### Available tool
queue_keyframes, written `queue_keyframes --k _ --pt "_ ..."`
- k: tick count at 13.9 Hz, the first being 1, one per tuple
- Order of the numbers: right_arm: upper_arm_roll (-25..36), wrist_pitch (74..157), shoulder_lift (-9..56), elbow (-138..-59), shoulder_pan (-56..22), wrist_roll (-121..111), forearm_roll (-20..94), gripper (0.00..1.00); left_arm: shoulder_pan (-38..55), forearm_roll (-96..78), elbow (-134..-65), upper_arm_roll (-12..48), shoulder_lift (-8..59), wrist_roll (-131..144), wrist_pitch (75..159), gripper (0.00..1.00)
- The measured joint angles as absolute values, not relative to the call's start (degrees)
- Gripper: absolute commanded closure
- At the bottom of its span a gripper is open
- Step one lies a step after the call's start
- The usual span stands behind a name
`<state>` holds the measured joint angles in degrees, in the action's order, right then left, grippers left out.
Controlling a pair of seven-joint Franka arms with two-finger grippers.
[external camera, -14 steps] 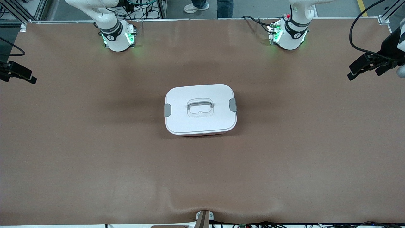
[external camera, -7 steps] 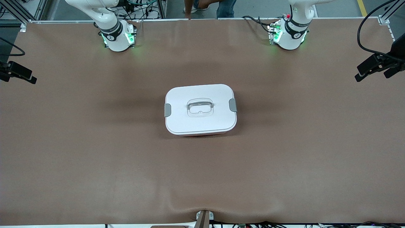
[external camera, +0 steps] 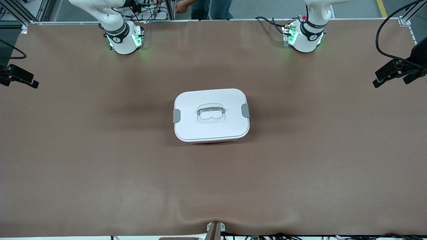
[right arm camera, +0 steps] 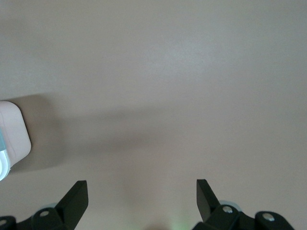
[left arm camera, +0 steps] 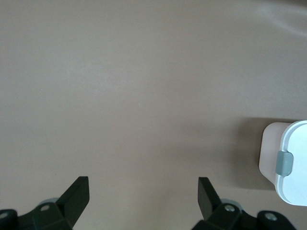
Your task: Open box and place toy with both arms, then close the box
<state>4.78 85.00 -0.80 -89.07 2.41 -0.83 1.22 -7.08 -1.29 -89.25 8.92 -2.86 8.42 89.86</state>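
The box (external camera: 211, 115) stands in the middle of the table with its white lid on, a grey clip (external camera: 246, 110) at each short end and a clear handle (external camera: 210, 112) on top. The toy is out of view. My left gripper (external camera: 390, 78) hangs open over the left arm's end of the table, well apart from the box. In the left wrist view its jaws (left arm camera: 142, 189) frame bare cover, with one clip end of the box (left arm camera: 288, 163) at the edge. My right gripper (external camera: 20, 77) waits open over the right arm's end; its jaws (right arm camera: 140, 191) are empty, with a box corner (right arm camera: 12, 139) showing.
A brown cover (external camera: 100, 166) spreads over the whole table. The two green-lit bases (external camera: 125, 38) (external camera: 303, 36) stand along the edge farthest from the front camera, where a person (external camera: 203, 6) moves about. A small mount (external camera: 215, 230) sits at the nearest edge.
My left gripper has drawn outward, away from the box toward its end of the table. The right arm and the box have stayed still. The person by the bases has shifted.
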Motion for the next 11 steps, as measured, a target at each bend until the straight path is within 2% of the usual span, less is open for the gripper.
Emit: queue_keyframes --k 6,11 --pt "4.8 85.0 -0.8 -89.1 2.4 -0.8 1.2 0.00 -5.7 -1.3 -89.2 8.9 -2.3 7.7 88.9 0.00" --pt "4.8 85.0 -0.8 -89.1 2.4 -0.8 1.2 0.00 -1.7 -1.3 -88.5 5.4 -2.2 7.1 88.0 0.00"
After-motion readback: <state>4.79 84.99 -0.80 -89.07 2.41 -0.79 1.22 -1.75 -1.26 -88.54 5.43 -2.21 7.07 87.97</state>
